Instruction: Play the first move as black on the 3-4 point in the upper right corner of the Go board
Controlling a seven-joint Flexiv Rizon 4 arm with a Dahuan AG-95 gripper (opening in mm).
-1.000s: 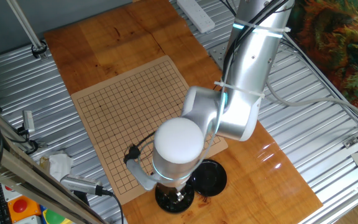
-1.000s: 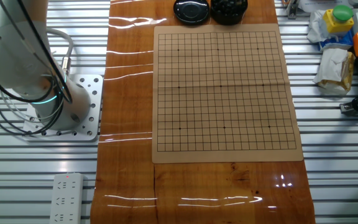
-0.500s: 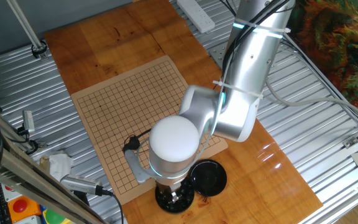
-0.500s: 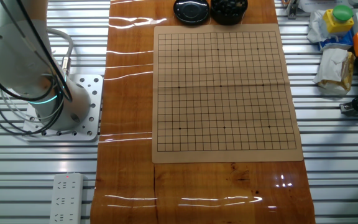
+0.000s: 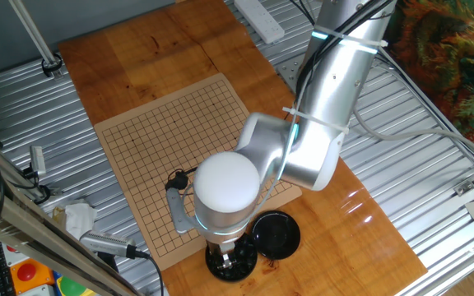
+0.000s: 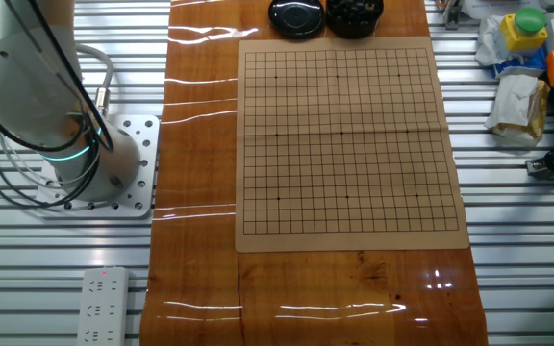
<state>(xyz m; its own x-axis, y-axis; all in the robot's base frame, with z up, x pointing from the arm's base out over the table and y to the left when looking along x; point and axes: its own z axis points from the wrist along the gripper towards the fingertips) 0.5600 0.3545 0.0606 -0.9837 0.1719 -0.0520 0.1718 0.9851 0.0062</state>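
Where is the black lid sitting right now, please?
In the other fixed view the black lid lies on the tabletop just past the board's far edge, immediately left of the bowl of black stones.

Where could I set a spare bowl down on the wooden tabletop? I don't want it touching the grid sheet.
The widest bare strip of tabletop lies past the board's edge opposite the bowl and black lid. A narrower strip runs between the board and the arm's base. The end with the bowl and lid is crowded.
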